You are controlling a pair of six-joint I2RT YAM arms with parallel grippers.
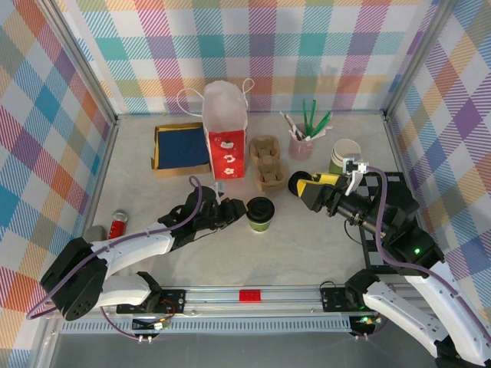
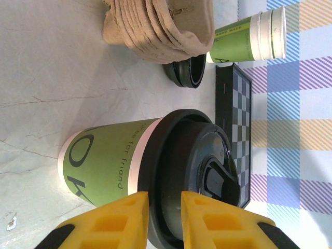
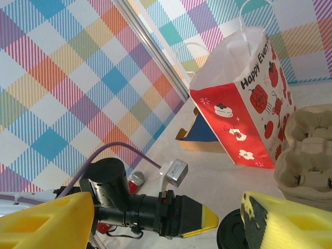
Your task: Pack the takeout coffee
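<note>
takeout coffee (image 3: 231, 234) cut by bottom edge (right wrist), cup stack's (image 2: 248, 37) base behind carrier (image 2: 161, 23)

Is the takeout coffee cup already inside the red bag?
No, the takeout coffee stands on the table in front of the red bag, outside it.

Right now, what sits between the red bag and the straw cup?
The cardboard cup carriers, shown in the top view between red bag and straw cup.

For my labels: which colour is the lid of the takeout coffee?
The takeout coffee has a black lid; the left wrist view shows it best.
</note>
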